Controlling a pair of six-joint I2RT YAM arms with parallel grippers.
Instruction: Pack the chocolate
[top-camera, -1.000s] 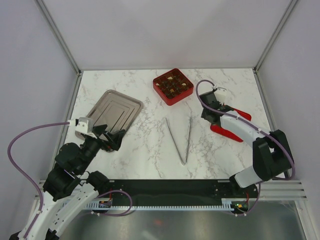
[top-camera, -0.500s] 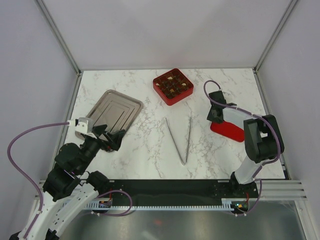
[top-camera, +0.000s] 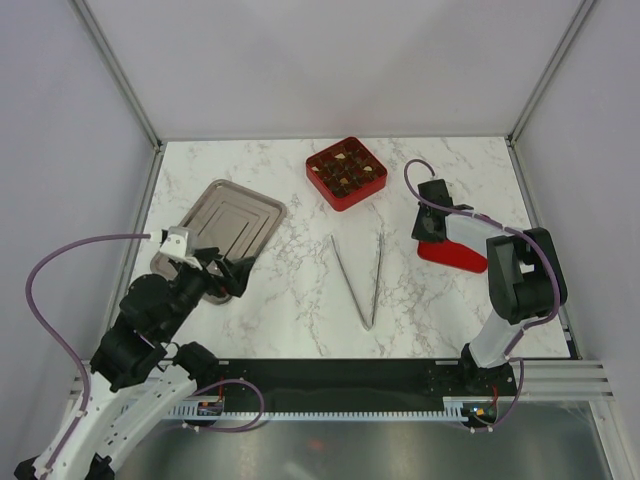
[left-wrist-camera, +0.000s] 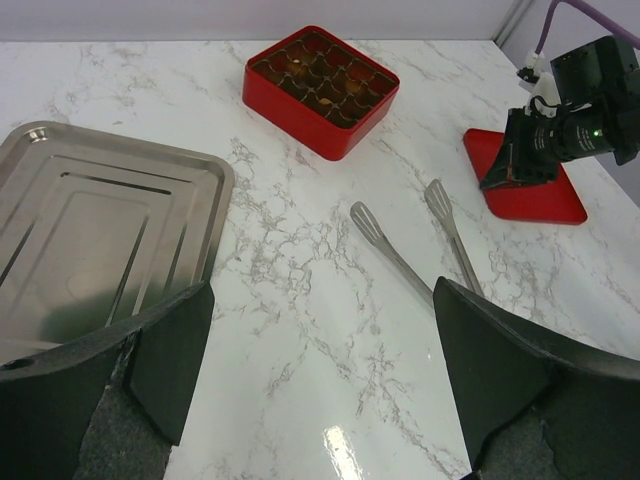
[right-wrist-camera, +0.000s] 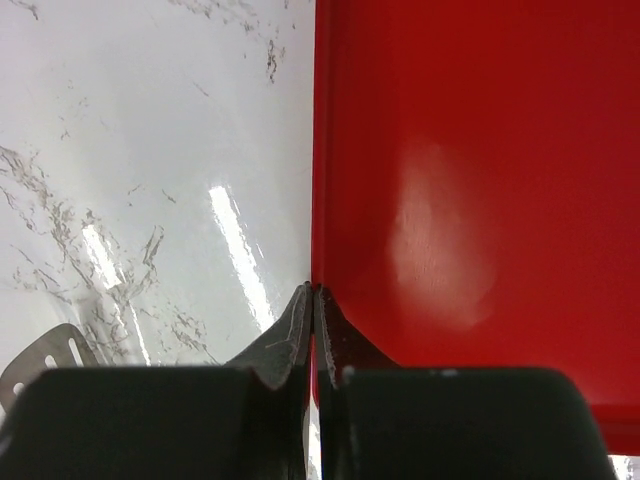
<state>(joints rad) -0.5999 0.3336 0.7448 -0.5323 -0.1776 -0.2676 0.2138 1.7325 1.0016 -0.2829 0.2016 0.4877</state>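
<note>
marble table | 1 box | 1 tongs | left claw apart | right claw pinching lid

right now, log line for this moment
left hand open | right hand shut on lid edge | chocolate in box | tongs untouched

Bright, even light is cast from overhead; only faint, soft shadows are laid on the white marbled desk. Glare patches are seen on it at lower centre of the left wrist view and left of centre in the right wrist view, where a pale sheen is spread over the flat red glossy lid.
</note>
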